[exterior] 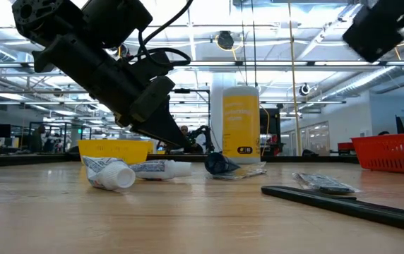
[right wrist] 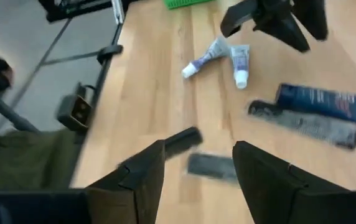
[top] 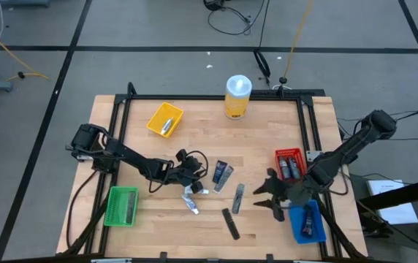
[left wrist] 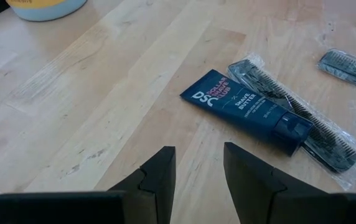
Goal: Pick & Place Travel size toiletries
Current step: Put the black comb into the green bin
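Note:
Loose toiletries lie flat on the wooden table (top: 143, 157). They are a dark blue tube (left wrist: 246, 112) beside a wrapped black comb (left wrist: 302, 121), two white tubes (top: 189, 197), a second wrapped comb (top: 238, 197) and a bare black comb (top: 230, 223). My left gripper (left wrist: 200, 152) stands open just above the table, a little short of the blue tube, with nothing between its fingers. My right gripper (right wrist: 196, 146) is open and empty, raised over the table's right side near the blue bin (top: 308, 221); its own view looks down on the black comb (right wrist: 181, 140).
A yellow bin (top: 165, 119) at the far left holds a small item. The green bin (top: 121, 206) stands near left, and the red bin (top: 289, 164) at the right holds dark items. The blue bin holds one too. A tall yellow canister (top: 238, 96) stands at the far edge.

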